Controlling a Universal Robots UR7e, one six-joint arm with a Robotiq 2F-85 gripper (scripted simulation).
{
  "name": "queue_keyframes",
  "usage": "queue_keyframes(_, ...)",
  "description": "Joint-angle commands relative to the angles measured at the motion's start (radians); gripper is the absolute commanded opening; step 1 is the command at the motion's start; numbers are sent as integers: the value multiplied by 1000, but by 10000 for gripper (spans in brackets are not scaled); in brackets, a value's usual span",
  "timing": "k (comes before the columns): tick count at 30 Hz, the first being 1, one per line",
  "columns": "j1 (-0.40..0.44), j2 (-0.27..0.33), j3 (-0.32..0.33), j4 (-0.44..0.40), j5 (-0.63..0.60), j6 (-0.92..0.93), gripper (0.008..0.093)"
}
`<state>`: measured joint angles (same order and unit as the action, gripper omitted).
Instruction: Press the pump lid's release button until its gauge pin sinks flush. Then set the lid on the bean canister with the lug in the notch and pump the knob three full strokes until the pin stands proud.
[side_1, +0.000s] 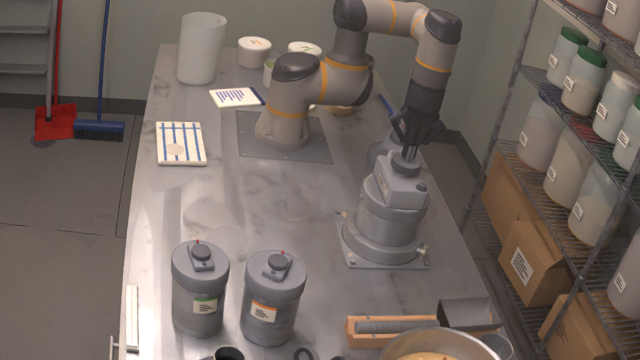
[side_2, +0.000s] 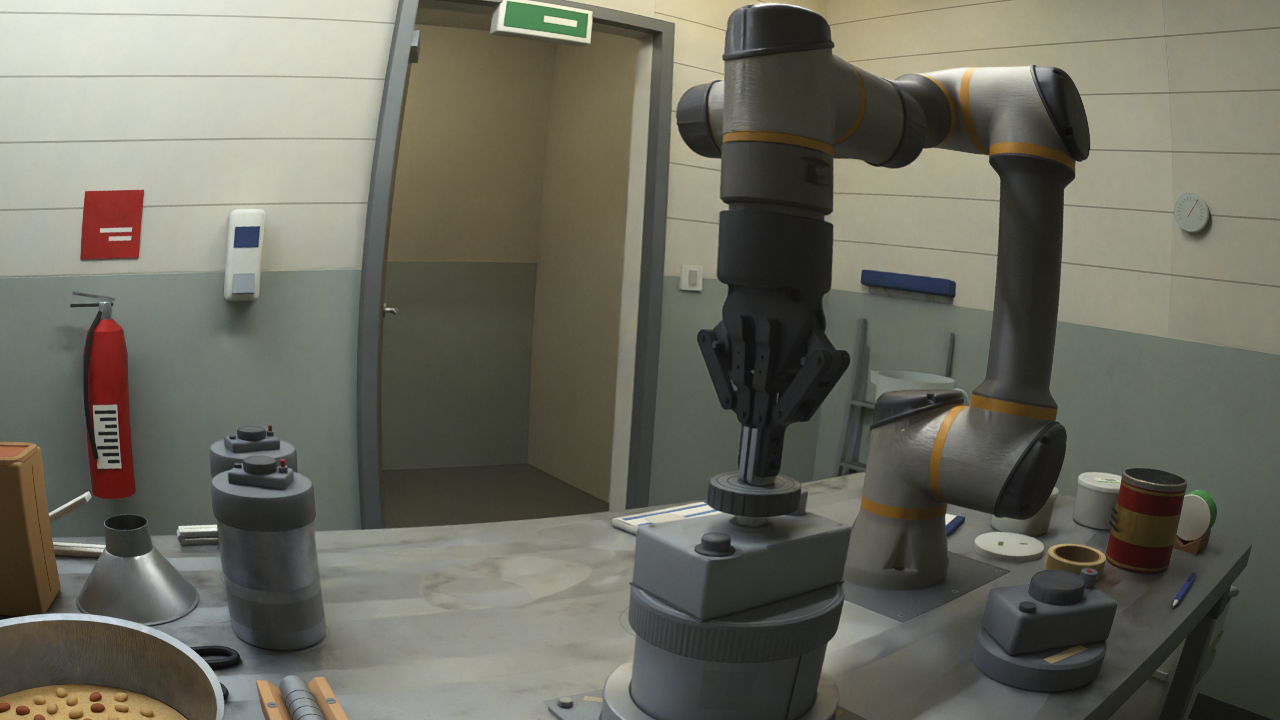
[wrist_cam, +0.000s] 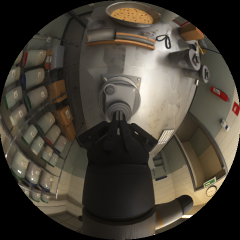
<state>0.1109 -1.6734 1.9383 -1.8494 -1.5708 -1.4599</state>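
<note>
On the right side of the steel table the bean canister (side_1: 386, 220) stands on a square base plate, and the grey pump lid (side_1: 400, 183) sits on top of it. The lid carries a round ribbed knob (side_2: 754, 494) and a small round release button (side_2: 716, 543). My gripper (side_2: 761, 476) is closed and empty, its fingertips resting on top of the knob (wrist_cam: 119, 110). The gauge pin is too small to make out.
Behind the canister a second pump lid (side_2: 1044, 630) lies on the table by the arm's base. Two closed canisters (side_1: 200, 288) (side_1: 274, 297) stand at the front left. A wire shelf of jars (side_1: 575, 125) runs along the right edge. A pan of beans (side_2: 85, 676) and a funnel (side_2: 134, 573) sit at the near end.
</note>
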Motion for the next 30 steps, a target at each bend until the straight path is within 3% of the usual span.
queue_keyframes(1,0,4,6,3,0,0,80)
queue_keyframes(30,0,8,46,-41,0,0,80)
